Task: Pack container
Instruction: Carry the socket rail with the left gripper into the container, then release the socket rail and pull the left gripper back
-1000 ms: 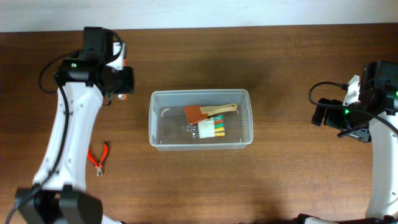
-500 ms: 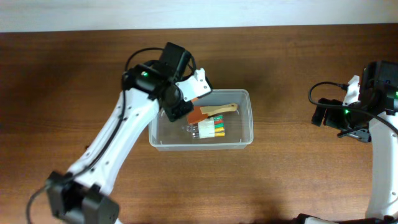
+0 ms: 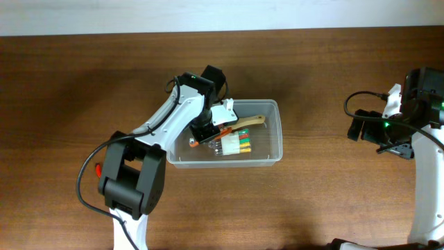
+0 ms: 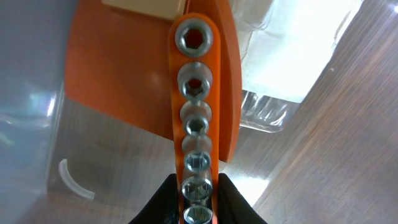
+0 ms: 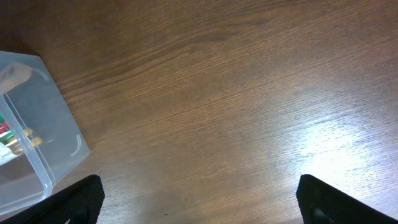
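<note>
Left wrist, left claw [image 4: 196, 202] clamping socket rail [image 4: 196, 93], scraper [image 4: 124, 74] beneath, inside container [image 3: 279, 132]

Orange socket rail [image 4: 196, 118], row of silver sockets, vertical at centre frame; lower end pinched by left gripper [image 4: 198, 205]; orange blade [image 4: 118, 81] behind

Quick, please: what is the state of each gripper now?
Left gripper: shut on the orange socket rail.
Right gripper: open, holding nothing.
</note>
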Available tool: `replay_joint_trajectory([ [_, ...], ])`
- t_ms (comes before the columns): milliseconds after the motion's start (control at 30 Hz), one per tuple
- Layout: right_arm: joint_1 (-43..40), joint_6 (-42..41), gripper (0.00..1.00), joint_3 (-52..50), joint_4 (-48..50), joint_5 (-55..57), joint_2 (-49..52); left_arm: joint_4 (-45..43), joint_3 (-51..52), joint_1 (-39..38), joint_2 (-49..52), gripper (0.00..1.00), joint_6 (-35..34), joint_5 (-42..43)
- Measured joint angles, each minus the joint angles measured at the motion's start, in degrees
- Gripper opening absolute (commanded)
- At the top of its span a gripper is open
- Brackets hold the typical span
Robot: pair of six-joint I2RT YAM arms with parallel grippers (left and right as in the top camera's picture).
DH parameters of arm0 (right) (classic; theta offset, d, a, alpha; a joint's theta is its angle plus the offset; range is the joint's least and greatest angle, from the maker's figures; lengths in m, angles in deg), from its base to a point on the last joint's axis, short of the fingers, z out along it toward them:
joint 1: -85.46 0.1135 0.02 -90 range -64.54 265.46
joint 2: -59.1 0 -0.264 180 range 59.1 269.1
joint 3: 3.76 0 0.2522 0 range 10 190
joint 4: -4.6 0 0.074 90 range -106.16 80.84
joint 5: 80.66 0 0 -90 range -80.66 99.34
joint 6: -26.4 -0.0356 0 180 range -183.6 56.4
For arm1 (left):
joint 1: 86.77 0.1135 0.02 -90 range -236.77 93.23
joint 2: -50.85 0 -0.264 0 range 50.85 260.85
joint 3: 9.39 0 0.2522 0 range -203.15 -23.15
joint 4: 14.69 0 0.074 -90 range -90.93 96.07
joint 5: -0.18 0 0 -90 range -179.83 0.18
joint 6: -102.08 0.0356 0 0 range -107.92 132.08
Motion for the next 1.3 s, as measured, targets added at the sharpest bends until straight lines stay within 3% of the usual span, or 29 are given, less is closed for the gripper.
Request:
replay_joint_trajectory([
  [133, 0.0, -0.02, 0.99, 0.0, -0.02, 0.0, 0.0, 0.0, 0.0, 0.02, 0.33, 0.57, 0.11, -0.02],
  [167, 0.0, -0.04, 0.99, 0.0, -0.04, 0.0, 0.0, 0.0, 0.0, 0.02, 0.33, 0.69, 0.15, -0.04],
  [367, 0.0, -0.04, 0.99, 0.0, -0.13, 0.02, 0.0, 1.86, -1.11, 0.02, 0.39, 0.73, -4.22, -5.42],
  [633, 0.0, -0.04, 0.99, 0.0, 0.0, 0.02, 0.0, 13.25, -13.66, 0.48, -4.35, 0.99, -16.46, -11.21],
  [767, 0.0, 0.0, 0.99, 0.0, 0.07, 0.02, 0.0, 19.54, -14.6, 4.52, -14.49, 0.99, -22.53, -12.31],
  [1000, 0.0, 0.44, 0.99, 0.0, 0.28, 0.0, 0.0, 19.04, -10.86, 16.92, -32.15, 0.99, -28.7, -12.87],
  [1133, 0.02, 0.52, 0.99, -0.02, 0.31, 0.02, 0.0, 14.36, 0.09, 19.76, -44.0, 0.99, -29.75, -12.5],
  [1300, 0.02, 0.63, 0.99, -0.13, 0.5, 0.02, 0.0, 2.29, 20.74, 25.99, -55.87, 0.99, -31.98, -11.82],
])
